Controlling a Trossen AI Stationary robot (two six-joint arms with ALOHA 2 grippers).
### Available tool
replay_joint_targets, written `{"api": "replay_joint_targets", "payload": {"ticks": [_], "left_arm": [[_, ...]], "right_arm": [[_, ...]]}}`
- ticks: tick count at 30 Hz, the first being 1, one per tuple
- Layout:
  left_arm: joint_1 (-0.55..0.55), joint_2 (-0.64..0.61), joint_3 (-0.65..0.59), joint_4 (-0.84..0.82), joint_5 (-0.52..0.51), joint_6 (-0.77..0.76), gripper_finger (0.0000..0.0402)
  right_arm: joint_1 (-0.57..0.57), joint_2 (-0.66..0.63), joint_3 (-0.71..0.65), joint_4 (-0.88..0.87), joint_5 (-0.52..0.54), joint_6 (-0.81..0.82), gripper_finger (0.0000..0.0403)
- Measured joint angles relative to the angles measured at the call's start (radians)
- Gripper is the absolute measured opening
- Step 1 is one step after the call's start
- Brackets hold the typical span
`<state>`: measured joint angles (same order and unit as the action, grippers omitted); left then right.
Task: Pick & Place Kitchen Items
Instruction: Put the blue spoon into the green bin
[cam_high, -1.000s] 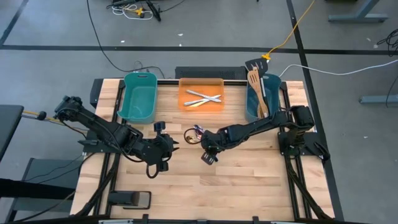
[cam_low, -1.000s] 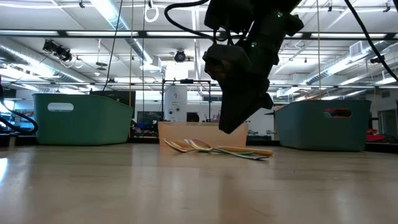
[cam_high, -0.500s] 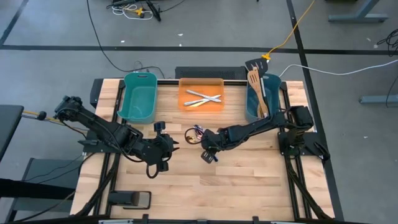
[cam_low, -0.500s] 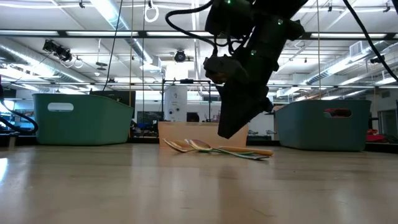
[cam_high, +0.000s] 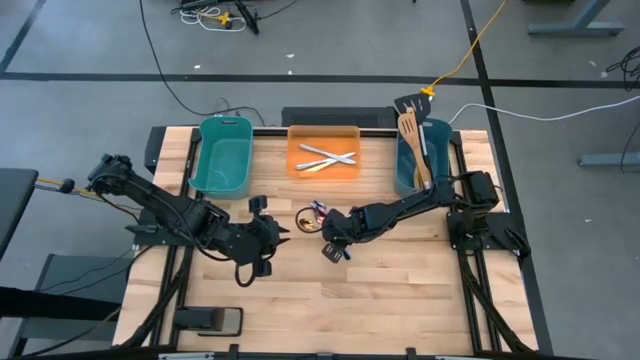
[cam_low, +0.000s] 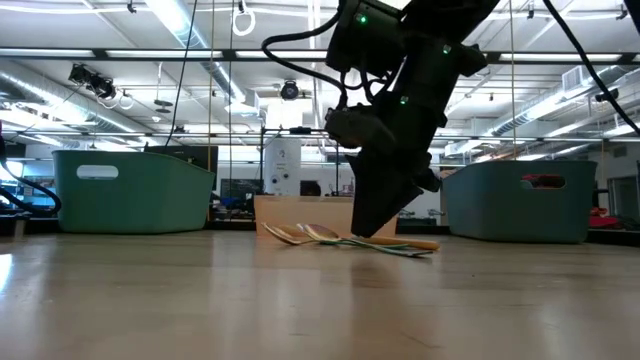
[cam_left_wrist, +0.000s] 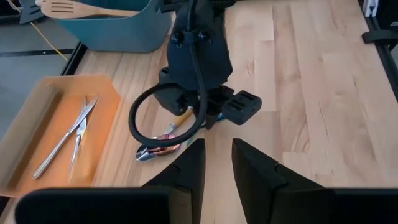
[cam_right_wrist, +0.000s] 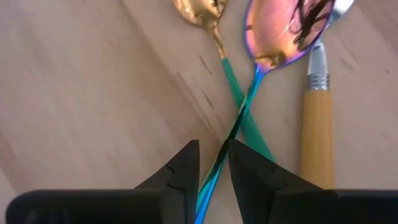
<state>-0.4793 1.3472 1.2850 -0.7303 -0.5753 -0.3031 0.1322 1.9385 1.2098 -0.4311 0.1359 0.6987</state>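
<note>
Three small utensils lie together on the table (cam_high: 312, 212): a gold spoon with a green handle (cam_right_wrist: 205, 12), an iridescent spoon (cam_right_wrist: 280, 31) and a wooden-handled piece (cam_right_wrist: 317, 124). They also show in the low view (cam_low: 340, 238). My right gripper (cam_high: 328, 226) points down just above their handles. It is narrowly open, and its fingers (cam_right_wrist: 186, 168) stand on either side of the iridescent spoon's blue handle (cam_right_wrist: 233, 124). I cannot tell whether they touch it. My left gripper (cam_high: 283, 233) waits left of the utensils with a narrow gap between its fingers (cam_left_wrist: 217, 155), empty.
An orange tray (cam_high: 293, 150) at the back middle holds silver cutlery (cam_high: 325, 155). A teal tub (cam_high: 225, 155) stands to its left. Another teal tub (cam_high: 400, 165) to its right holds wooden spatulas (cam_high: 410, 130) and a black turner (cam_high: 405, 103). Bare wood lies toward the near edge.
My right gripper has come down toward the utensils on the table, its fingertips now almost at their level. The utensils have not moved.
</note>
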Motion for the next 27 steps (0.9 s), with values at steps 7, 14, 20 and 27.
{"api": "replay_joint_targets", "payload": {"ticks": [7, 14, 20, 27], "left_arm": [[0.000, 0.000, 0.000, 0.031, 0.003, 0.000, 0.0085], [0.000, 0.000, 0.000, 0.031, 0.004, 0.000, 0.0085], [0.000, 0.000, 0.000, 0.032, 0.004, 0.000, 0.0085], [0.000, 0.000, 0.000, 0.032, 0.004, 0.000, 0.0085]], "right_arm": [[-0.001, 0.000, 0.000, -0.014, 0.007, 0.000, 0.0096], [-0.001, 0.000, 0.000, -0.027, 0.014, 0.001, 0.0096], [-0.001, 0.000, -0.001, -0.024, 0.032, 0.006, 0.0096], [-0.004, -0.003, -0.079, 0.089, 0.019, 0.027, 0.0096]]}}
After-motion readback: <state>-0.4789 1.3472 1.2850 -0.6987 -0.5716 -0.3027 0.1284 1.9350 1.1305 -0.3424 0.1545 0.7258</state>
